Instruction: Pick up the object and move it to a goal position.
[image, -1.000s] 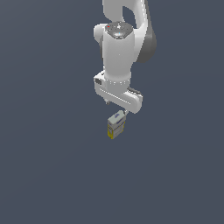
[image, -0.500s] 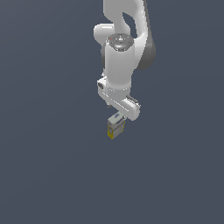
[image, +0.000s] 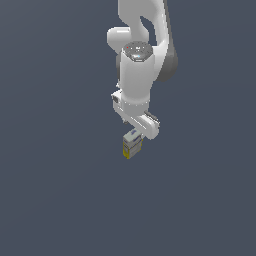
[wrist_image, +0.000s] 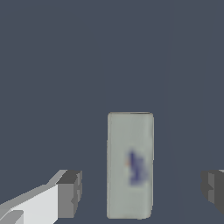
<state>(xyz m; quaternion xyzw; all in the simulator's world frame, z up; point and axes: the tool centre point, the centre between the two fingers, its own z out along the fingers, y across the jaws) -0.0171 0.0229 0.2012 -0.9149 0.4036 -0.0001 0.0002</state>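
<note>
Dark slate-grey worktop (image: 55, 200) fills both views, uniform and featureless, with no edge or border of it showing anywhere. Against it in the exterior view the white arm (image: 137, 75) comes down from the top of the frame, slightly right of centre, and ends in the gripper (image: 136, 131). Directly beneath the gripper sits the object (image: 131, 145), a small carton-like box whose yellow and white sides face the camera and whose top is tucked under the white hand; it is narrower than the hand above it. Open grey surface surrounds the box on every side. In the wrist view the object (wrist_image: 130, 165) shows its pale grey-white top as an upright rectangle with a blurred dark blue mark near the middle and crisp, straight long edges. The jaws stand wide apart: one dark pad (wrist_image: 70, 194) lies off one long side of the box and the other pad (wrist_image: 213, 190) off the opposite side, each with a clear strip of grey between it and the carton, the gap wider on the second side. Neither pad touches the box, so the gripper holds nothing.
</note>
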